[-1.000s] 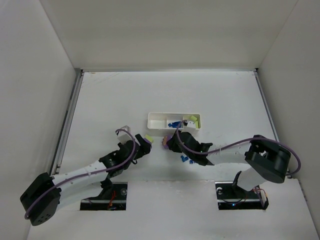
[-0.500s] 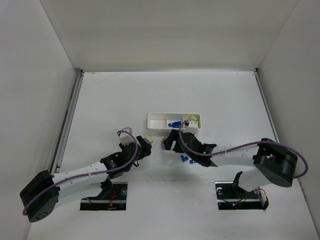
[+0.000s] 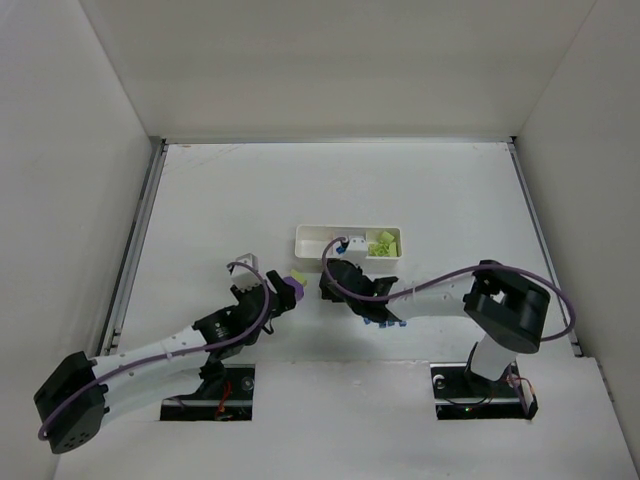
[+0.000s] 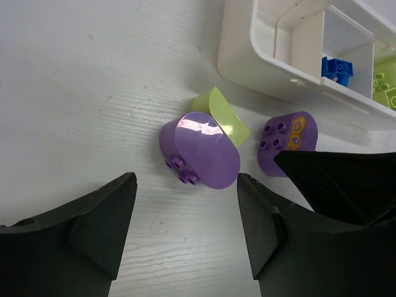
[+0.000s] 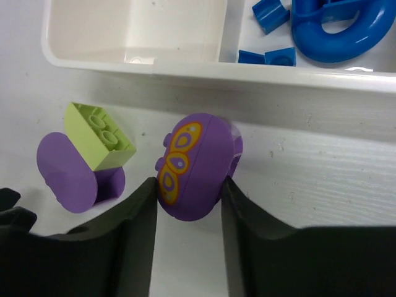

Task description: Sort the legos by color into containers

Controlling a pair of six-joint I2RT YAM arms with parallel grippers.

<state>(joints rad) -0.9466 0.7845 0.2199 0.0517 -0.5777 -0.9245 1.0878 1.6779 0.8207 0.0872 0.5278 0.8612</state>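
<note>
The white table (image 3: pixel 450 200) carries the long white tray (image 3: pixel 310 241) near its middle, with the loose legos just off the tray's near long wall.

The right gripper (image 5: pixel 187 185) is clamped on the patterned purple piece (image 5: pixel 192 164), one finger against each flank. The left gripper (image 4: pixel 187 179) stands apart and holds nothing. The plain purple piece (image 4: pixel 201 151) lies just beyond its fingertips, and the yellow-green block (image 4: pixel 223 114) touches that piece on the tray side.

The step in hand looks like carrying the patterned piece into the tray's bare end compartment (image 5: pixel 136 25), since the blue bricks (image 5: pixel 266 12) fill the next one. The piece is rounded, so it could roll out of a light pinch. A firm grip and a straight lift over the tray wall would serve best, with the release low and well inside the thin divider. The two grippers sit close together, so the left would do well to wait until the right is out of its way.

- From above, both arms cover the loose pieces.
- The right wrist view cuts off the yellow-green compartment.
- It cannot be told whether the patterned piece rests on the table or is already off it.
- Nor can it be told whether the plain purple piece and the block are clipped together or only touching.
</note>
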